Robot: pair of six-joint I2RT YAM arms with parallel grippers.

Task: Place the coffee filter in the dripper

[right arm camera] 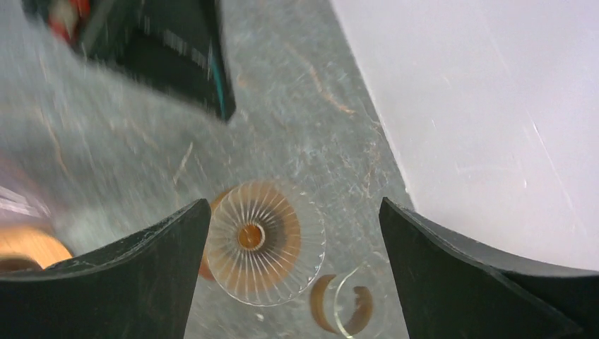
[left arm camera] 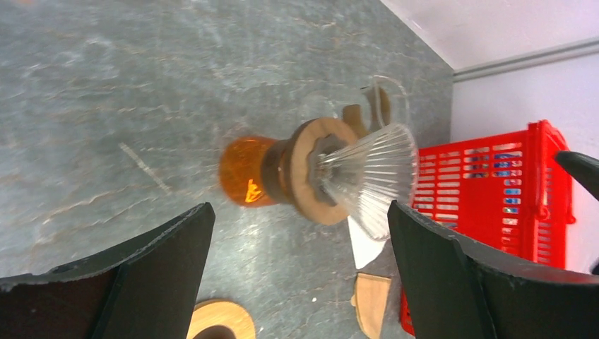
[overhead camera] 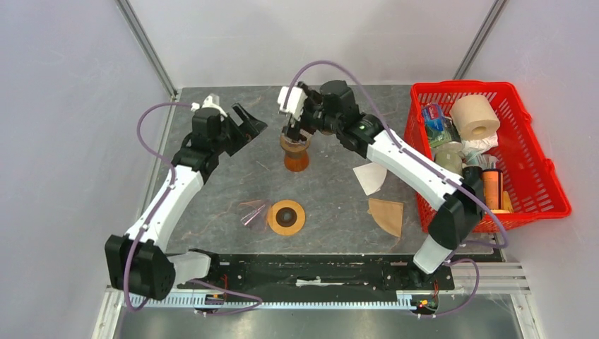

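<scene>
The clear ribbed glass dripper [overhead camera: 295,143] with a wooden collar stands on an orange vessel [overhead camera: 297,161] at the table's far middle. From above in the right wrist view the dripper [right arm camera: 265,240] holds no filter. A white paper filter [overhead camera: 371,176] and a brown paper filter [overhead camera: 387,214] lie flat on the table to the right; both also show in the left wrist view, white filter [left arm camera: 364,247], brown filter [left arm camera: 371,311]. My right gripper [overhead camera: 297,129] is open and empty just above the dripper. My left gripper [overhead camera: 253,127] is open and empty, just left of it.
A red basket [overhead camera: 544,176] with a paper roll and packets stands at the right. A wooden ring with a dark centre [overhead camera: 286,217] and a clear ribbed cone [overhead camera: 253,210] lie at the near middle. Grey walls close in behind and on both sides.
</scene>
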